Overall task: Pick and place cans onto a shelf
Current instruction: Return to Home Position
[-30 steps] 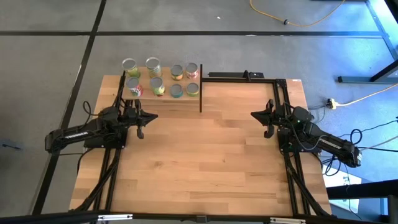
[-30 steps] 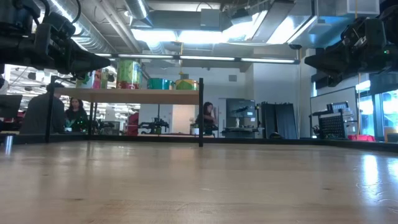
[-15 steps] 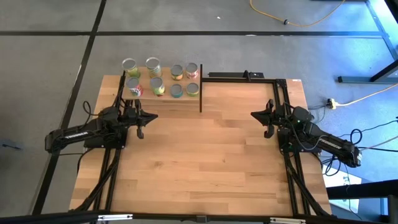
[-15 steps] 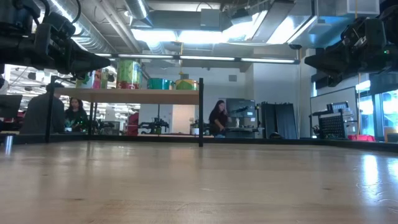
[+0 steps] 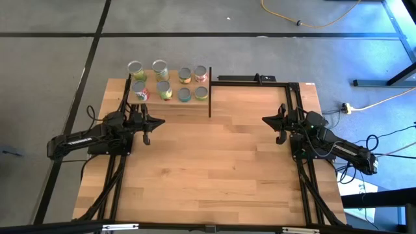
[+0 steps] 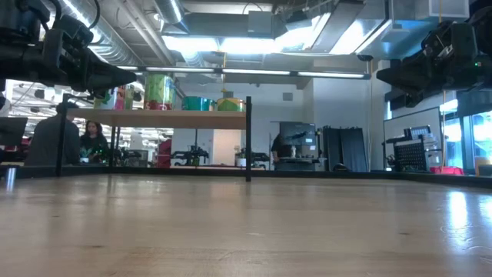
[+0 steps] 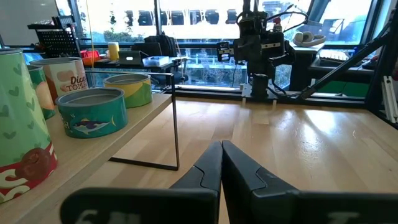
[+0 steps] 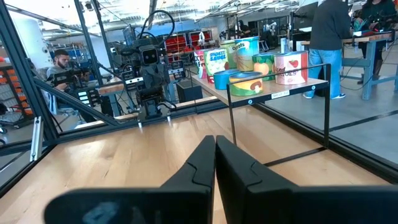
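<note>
Moved since earlier: only a person (image 6: 280, 148) behind, both arms unmoved; cans (image 5: 169, 82) grouped on the shelf (image 6: 177, 118); left gripper (image 7: 221, 144) and right gripper (image 8: 215, 138) over the worktop (image 5: 214, 169), fingers clenched empty; homing apparently complete, nothing left to fetch

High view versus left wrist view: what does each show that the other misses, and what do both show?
Only the high view: all eight cans in two rows of four, the whole left arm, a yellow cable on the floor. Only the left wrist view: can labels, such as the fish on the teal tin. Both: the shelf, the tabletop, the right arm.
</note>
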